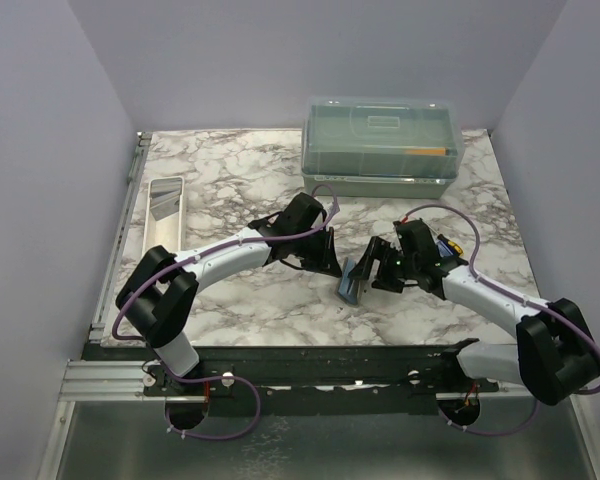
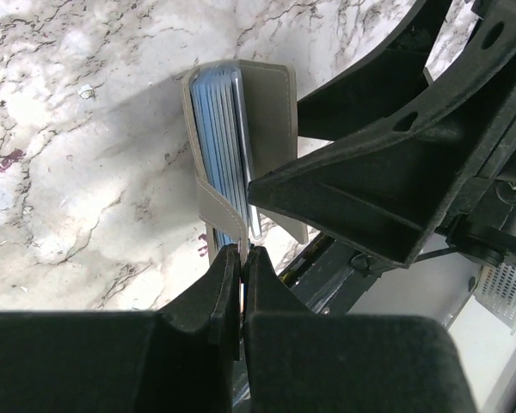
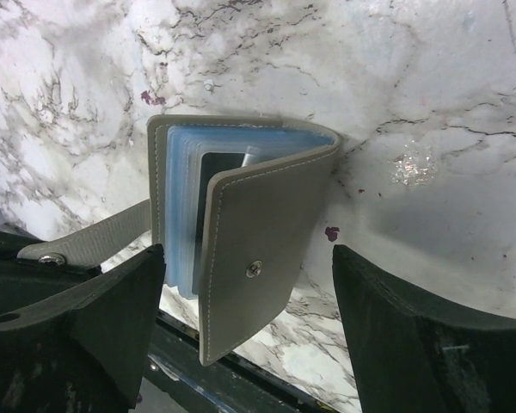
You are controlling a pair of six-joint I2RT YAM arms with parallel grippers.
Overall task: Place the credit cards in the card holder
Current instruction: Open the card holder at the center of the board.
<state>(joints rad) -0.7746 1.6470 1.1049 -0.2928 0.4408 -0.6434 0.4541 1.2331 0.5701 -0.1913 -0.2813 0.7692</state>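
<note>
The grey-olive card holder (image 1: 352,283) stands half open on edge on the marble table between my two grippers. Its blue-grey slots (image 3: 179,206) face left in the right wrist view, and a dark card (image 3: 217,176) sits in one slot. My left gripper (image 2: 242,252) is shut on the card holder's closing strap. A thin pale sliver shows between its fingers. My right gripper (image 3: 248,254) is open wide, with the card holder between its fingers (image 3: 120,310). No loose credit card shows on the table.
A big clear lidded box (image 1: 383,145) stands at the back right. A long white tray (image 1: 163,212) with a grey flat thing in it lies at the left. Small tools with coloured handles (image 1: 446,246) lie behind the right gripper. The table's front edge (image 1: 310,352) is close.
</note>
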